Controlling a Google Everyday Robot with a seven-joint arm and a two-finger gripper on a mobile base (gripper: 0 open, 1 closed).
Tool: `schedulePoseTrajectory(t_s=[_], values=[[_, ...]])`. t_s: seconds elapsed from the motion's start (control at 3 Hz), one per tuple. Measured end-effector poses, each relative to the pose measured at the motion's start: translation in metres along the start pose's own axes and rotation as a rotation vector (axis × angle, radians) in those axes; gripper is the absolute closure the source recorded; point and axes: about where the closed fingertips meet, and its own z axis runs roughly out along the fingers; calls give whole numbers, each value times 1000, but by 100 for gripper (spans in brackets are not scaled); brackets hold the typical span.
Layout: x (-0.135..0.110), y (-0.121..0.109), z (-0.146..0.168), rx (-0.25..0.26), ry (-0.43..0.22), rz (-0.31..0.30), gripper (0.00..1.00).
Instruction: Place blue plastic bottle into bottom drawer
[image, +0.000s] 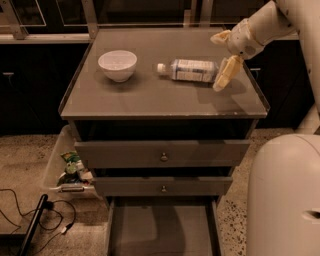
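The blue plastic bottle (192, 70) lies on its side on the grey cabinet top (150, 97), white cap pointing left toward the bowl. My gripper (223, 55) hangs at the bottle's right end, its base, with the cream fingers spread open. One finger (226, 73) is just beside the bottle's base and the other is higher, behind it. The gripper holds nothing. The bottom drawer (160, 227) is pulled out below the cabinet, and its flat grey floor is bare.
A white bowl (117, 64) stands on the cabinet top at the left. The two upper drawers (162, 154) with knobs are shut. A clear bin of packets (65, 167) and cables (30, 215) lie on the floor at the left. My white arm (285, 195) fills the lower right.
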Motion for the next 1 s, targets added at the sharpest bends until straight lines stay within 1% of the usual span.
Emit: schedulePoseTrajectory(t_s=[0.33, 0.67, 1.0], values=[[-2, -9, 11, -15, -4, 5, 0], [-5, -16, 30, -33, 7, 2, 0], [-5, -16, 56, -68, 24, 8, 0]])
